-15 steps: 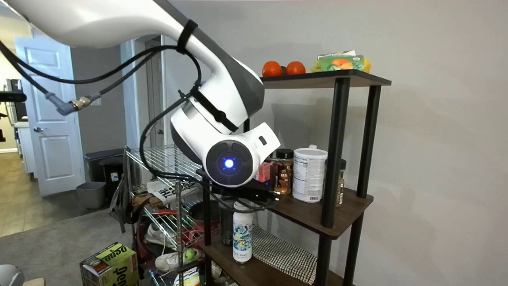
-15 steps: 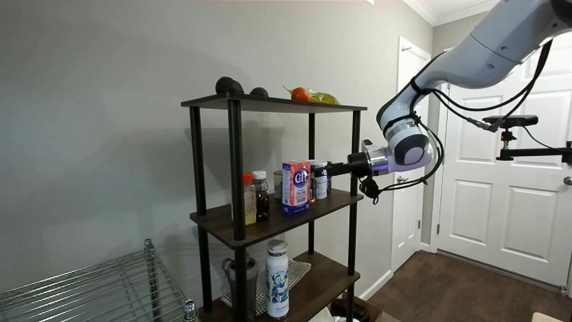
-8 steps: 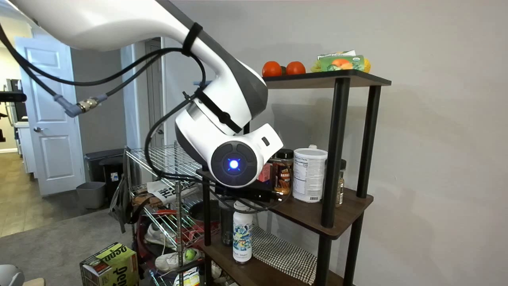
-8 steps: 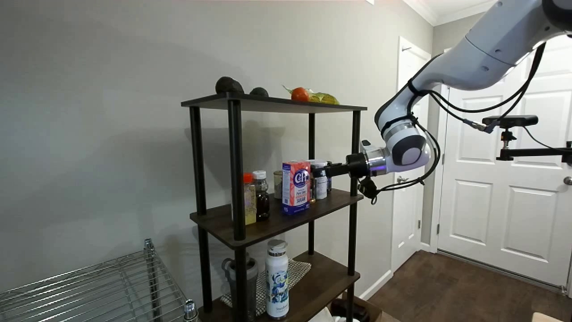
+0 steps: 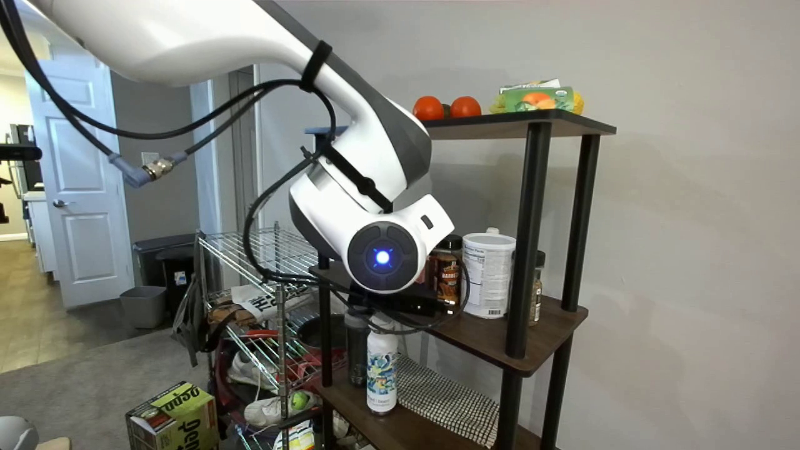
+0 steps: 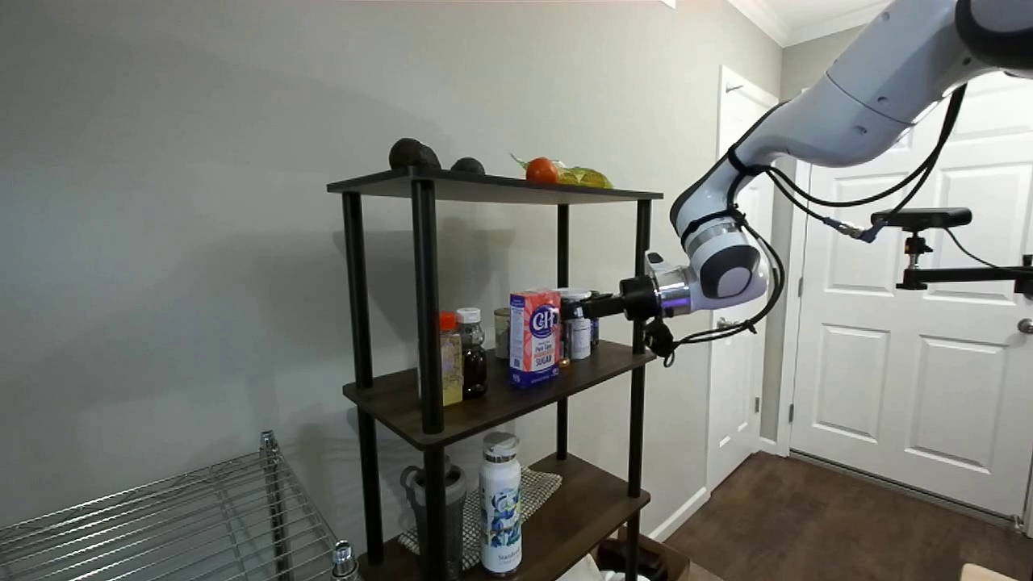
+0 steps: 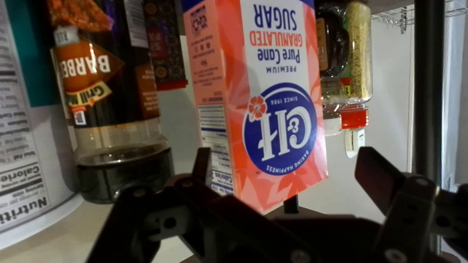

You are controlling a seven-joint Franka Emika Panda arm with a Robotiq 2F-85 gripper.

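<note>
The arm [image 6: 839, 121] has crept further in toward the dark rack [image 6: 427, 323] since the earlier frame. Gripper [image 7: 284, 157] is wide open, nothing in it, 2 fingers [image 7: 376, 179] aimed at the sugar box [image 7: 278, 109], which stands upright just ahead on the middle shelf [image 6: 500, 403]. Box looks off-centre in the wrist view though, overlapping the finger nearer the barbecue jar [image 7: 109, 91], so IMO it's worth sliding a touch that way, slowly, before closing. White tub [image 7: 33, 146] sits just past the jar.

This is a home — sneakers [image 5: 264, 414] on a wire rack [image 5: 281, 350], a panelled door [image 5: 87, 240], shelved tomatoes [image 5: 429, 109] — with perhaps a kitchen cabinet [image 5: 42, 232] beyond.
</note>
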